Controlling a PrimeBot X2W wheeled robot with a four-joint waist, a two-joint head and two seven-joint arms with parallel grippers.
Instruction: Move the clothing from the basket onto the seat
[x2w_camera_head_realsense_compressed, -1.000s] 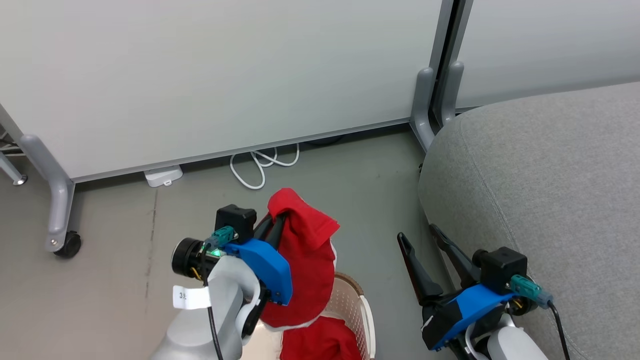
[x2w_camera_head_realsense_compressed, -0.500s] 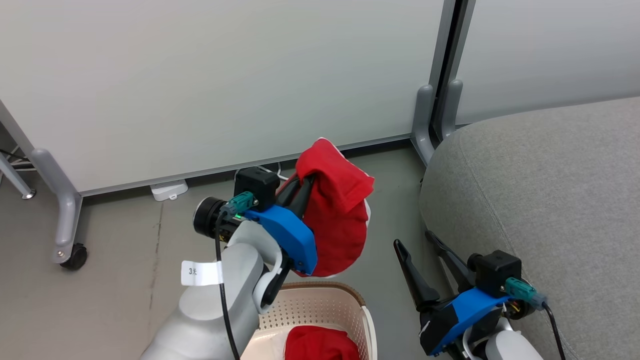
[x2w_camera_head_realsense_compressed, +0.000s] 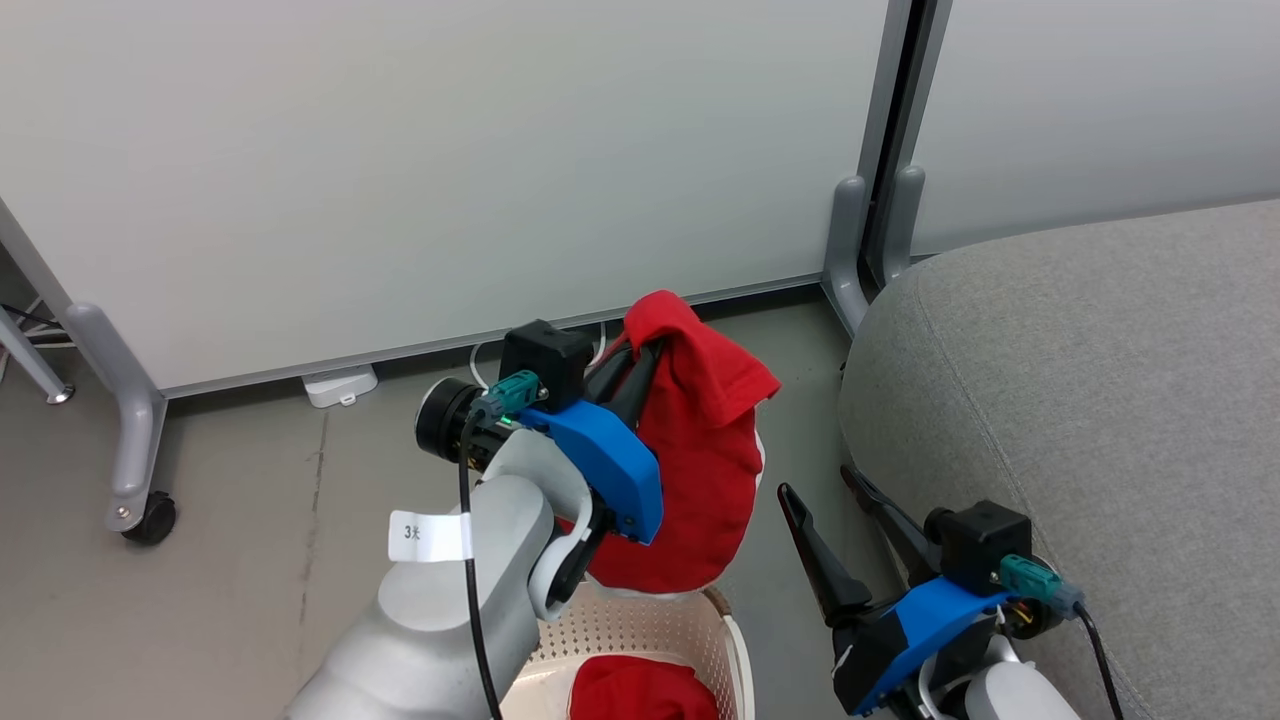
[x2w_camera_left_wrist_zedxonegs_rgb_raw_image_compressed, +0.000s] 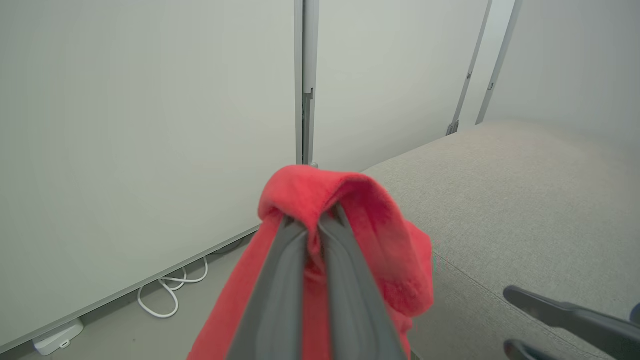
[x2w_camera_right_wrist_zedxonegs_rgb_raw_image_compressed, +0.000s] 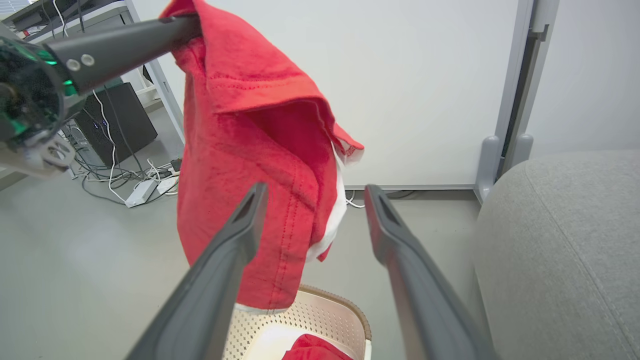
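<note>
My left gripper (x2w_camera_head_realsense_compressed: 652, 348) is shut on a red garment (x2w_camera_head_realsense_compressed: 700, 450) with a white edge. The garment hangs in the air above the cream basket (x2w_camera_head_realsense_compressed: 725, 625). In the left wrist view the fingers (x2w_camera_left_wrist_zedxonegs_rgb_raw_image_compressed: 280, 280) pinch the red cloth (x2w_camera_left_wrist_zedxonegs_rgb_raw_image_compressed: 360, 210) at its top fold. A second red garment (x2w_camera_head_realsense_compressed: 640, 690) lies inside the basket. The grey seat (x2w_camera_head_realsense_compressed: 1100, 400) stands to the right. My right gripper (x2w_camera_head_realsense_compressed: 820, 480) is open, low beside the seat's edge. In the right wrist view, the hanging garment (x2w_camera_right_wrist_zedxonegs_rgb_raw_image_compressed: 250, 165) shows beyond that gripper's spread fingers (x2w_camera_right_wrist_zedxonegs_rgb_raw_image_compressed: 235, 240), above the basket (x2w_camera_right_wrist_zedxonegs_rgb_raw_image_compressed: 325, 310).
White partition panels (x2w_camera_head_realsense_compressed: 450, 150) on grey wheeled legs (x2w_camera_head_realsense_compressed: 130, 440) stand behind. A white cable (x2w_camera_head_realsense_compressed: 480, 355) and a power adapter (x2w_camera_head_realsense_compressed: 340, 385) lie at the panel's foot. Cables and a dark box (x2w_camera_right_wrist_zedxonegs_rgb_raw_image_compressed: 120, 120) sit to the far left in the right wrist view.
My left gripper has lifted the red garment up out of the basket and carried it rightward toward the seat. The right gripper has stayed open and nearly still.
</note>
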